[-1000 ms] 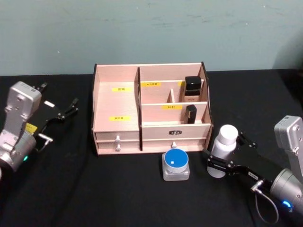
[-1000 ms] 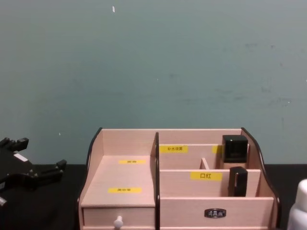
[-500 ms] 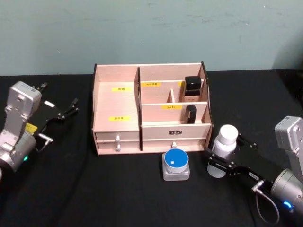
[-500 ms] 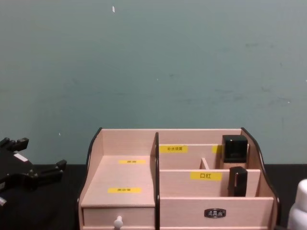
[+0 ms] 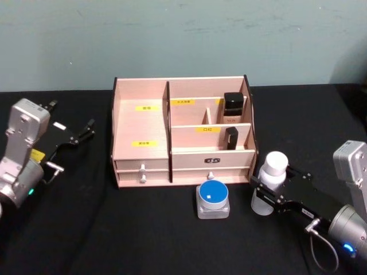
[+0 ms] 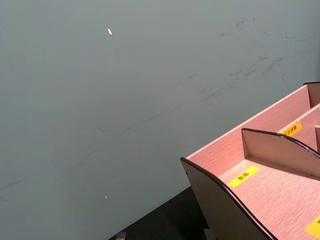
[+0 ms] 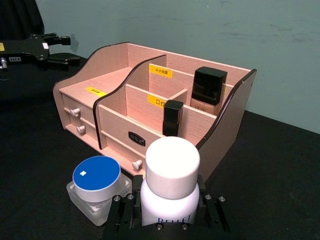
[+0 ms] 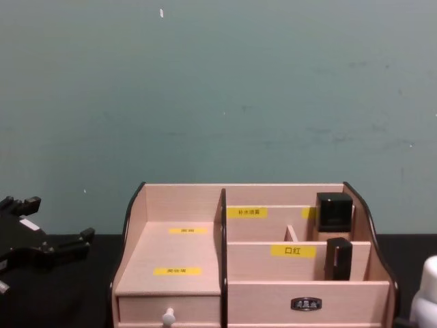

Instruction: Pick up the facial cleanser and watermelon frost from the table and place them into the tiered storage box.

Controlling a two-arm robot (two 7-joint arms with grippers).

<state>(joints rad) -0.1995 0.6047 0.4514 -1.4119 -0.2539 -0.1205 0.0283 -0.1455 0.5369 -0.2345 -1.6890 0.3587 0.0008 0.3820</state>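
Observation:
The facial cleanser (image 5: 273, 179), a white bottle with a rounded white cap, stands on the black table to the right of the tiered storage box (image 5: 143, 157). My right gripper (image 5: 275, 192) is shut on the middle of its body, and in the right wrist view the fingers press both sides of the facial cleanser (image 7: 170, 172). The watermelon frost (image 5: 213, 199), a clear jar with a blue lid, sits just in front of the box's drawers, left of the bottle and beside the right gripper (image 7: 167, 212). My left gripper (image 5: 71, 146) is open, parked left of the box.
Two black square-capped items (image 5: 232, 107) stand in the box's right compartments. The box's wide left tier (image 5: 142, 129) holds nothing. A grey-green wall (image 8: 218, 89) rises behind the table. The left gripper (image 8: 54, 229) shows at the chest view's left edge.
The right gripper's fingers have drawn in against the cleanser's sides. The bottle has barely shifted. The left arm, the jar and the box have not moved.

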